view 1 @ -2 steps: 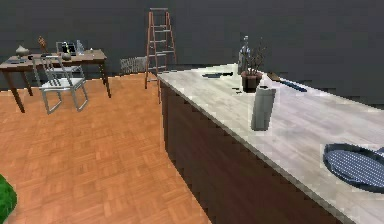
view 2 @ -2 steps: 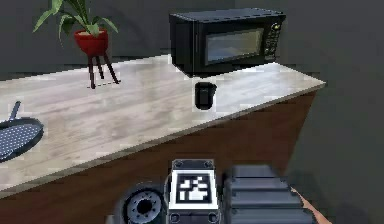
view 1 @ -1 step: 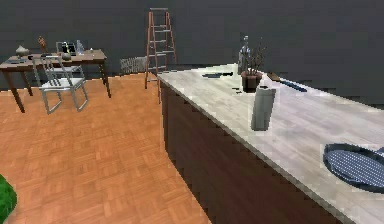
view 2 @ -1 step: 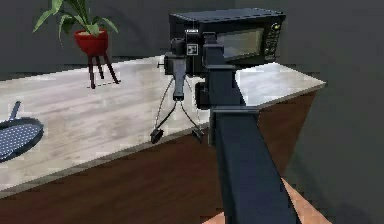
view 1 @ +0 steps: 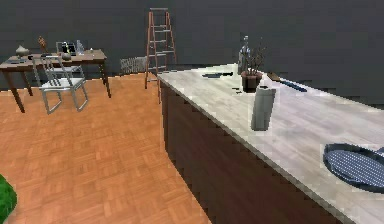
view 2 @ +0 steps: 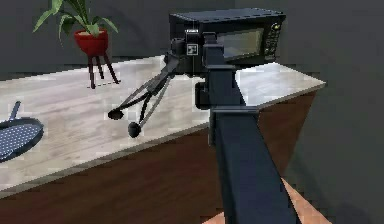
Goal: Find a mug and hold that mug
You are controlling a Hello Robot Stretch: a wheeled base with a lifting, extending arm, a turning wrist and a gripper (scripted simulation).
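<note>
1. The surface is a long counter with a pale marbled stone top and dark brown wooden sides. It stands on an orange wooden plank floor in a room with dark grey walls.
2. The dark square arm bar rises from the arm side view's bottom edge and reaches across the surface's near edge.
3. The claw hangs over the pale top, its two thin fingers slanting down toward the arm side view's left. Only bare stone lies at and behind its far end, so it holds nothing. Its fingers are set apart.
4. A tall pale grey vessel stands upright near the surface's long edge that faces the floor. I cannot tell whether it is the mug.
5. A black boxy microwave oven sits at the surface's far edge, behind the arm's end.
6. A red pot with a green leafy plant on a thin dark stand stands near the far edge, well apart from the claw.
7. A dark round pan lies on the surface by the forward view's right edge.
8. A clear glass bottle stands toward the surface's far end.
9. By the far wall are a reddish stepladder, a brown wooden table and a pale metal-framed chair.
</note>
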